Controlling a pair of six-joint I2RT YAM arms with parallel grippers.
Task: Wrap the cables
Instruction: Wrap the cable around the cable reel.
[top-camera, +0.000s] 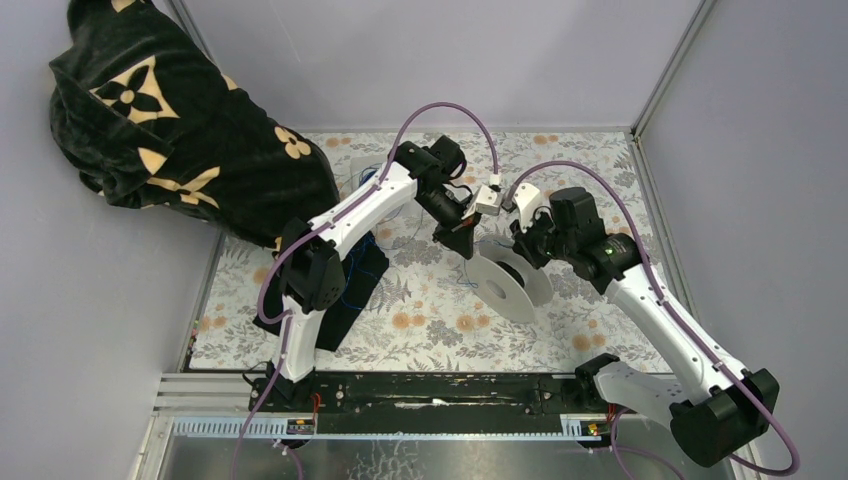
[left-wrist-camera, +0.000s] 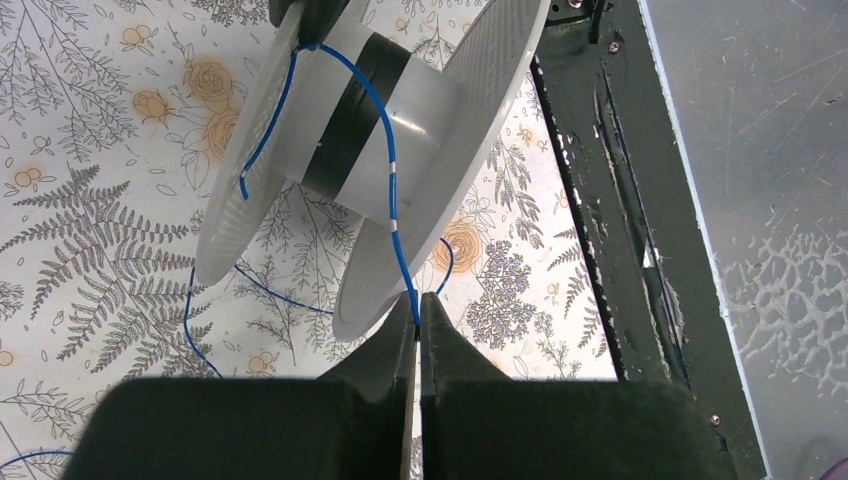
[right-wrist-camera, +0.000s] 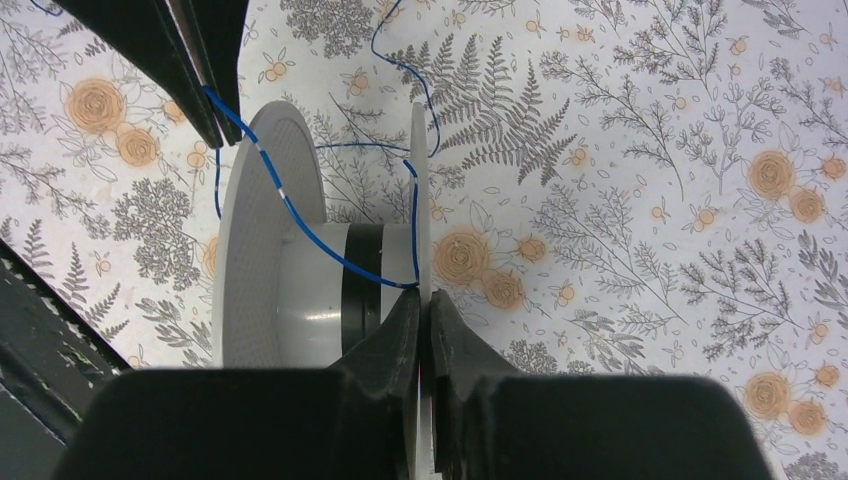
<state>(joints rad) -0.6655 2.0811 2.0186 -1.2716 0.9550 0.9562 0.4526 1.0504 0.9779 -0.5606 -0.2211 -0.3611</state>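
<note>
Black left gripper is closed tight, thin blue wire pinched at its tips. Wire is laid over the black-taped hub of a white plastic spool, flange nipped by right gripper. Slack is seen on floral table cover.

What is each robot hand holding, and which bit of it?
The left end effector pinches the blue wire at the stretch leading off the reel. The right end effector clamps the reel by the edge of one side disc.
</note>
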